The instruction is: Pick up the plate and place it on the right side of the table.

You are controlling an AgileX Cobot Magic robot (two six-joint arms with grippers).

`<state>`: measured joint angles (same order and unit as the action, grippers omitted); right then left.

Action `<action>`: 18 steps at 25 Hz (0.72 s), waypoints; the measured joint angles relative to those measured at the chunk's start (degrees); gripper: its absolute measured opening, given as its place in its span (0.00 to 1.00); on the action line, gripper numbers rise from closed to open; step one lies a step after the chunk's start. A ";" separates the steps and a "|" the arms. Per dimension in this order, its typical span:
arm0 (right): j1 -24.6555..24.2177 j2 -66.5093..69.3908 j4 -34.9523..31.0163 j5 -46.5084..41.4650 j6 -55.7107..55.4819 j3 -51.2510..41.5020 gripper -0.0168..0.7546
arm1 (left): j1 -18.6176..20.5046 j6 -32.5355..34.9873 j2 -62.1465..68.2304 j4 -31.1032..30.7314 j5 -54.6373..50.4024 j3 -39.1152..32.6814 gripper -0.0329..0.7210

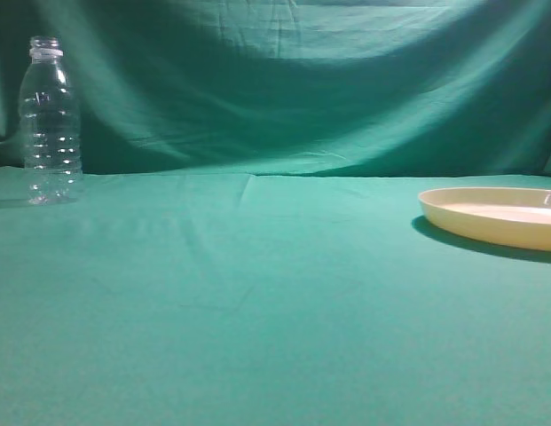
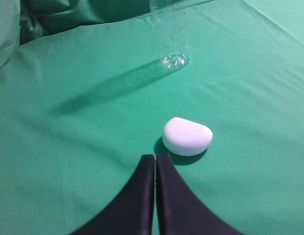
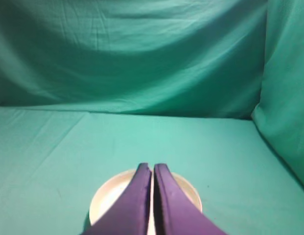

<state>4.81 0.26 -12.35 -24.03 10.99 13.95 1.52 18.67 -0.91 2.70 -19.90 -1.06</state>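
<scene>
The cream-yellow plate [image 1: 497, 217] lies flat on the teal-green table [image 1: 257, 293] at the right edge of the exterior view, partly cut off by the frame. In the right wrist view the plate [image 3: 110, 198] lies on the cloth below and behind my right gripper [image 3: 152, 166]. That gripper is shut and empty, with its tips over the plate's far rim. My left gripper [image 2: 155, 156] is shut and empty, low over the cloth. Neither gripper shows in the exterior view.
A clear ribbed plastic bottle [image 1: 51, 124] stands upright at the far left; its base shows in the left wrist view [image 2: 174, 44]. A small white rounded object [image 2: 187, 136] lies just ahead of my left gripper. A wrinkled green backdrop [image 1: 302, 80] closes the far side.
</scene>
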 joint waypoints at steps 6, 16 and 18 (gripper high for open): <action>1.74 -0.88 0.93 3.60 0.00 -11.28 0.02 | 0.00 0.00 0.00 0.00 0.00 0.00 0.04; 1.77 -0.88 0.93 6.98 -2.06 -15.46 0.02 | 0.00 0.00 0.00 0.00 0.00 0.00 0.04; 1.77 -0.88 2.62 5.30 -4.87 -15.56 0.02 | 0.00 0.00 0.00 0.00 0.00 0.00 0.04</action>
<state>6.58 -0.62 -9.73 -18.73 6.12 -1.61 1.52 18.67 -0.91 2.70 -19.90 -1.06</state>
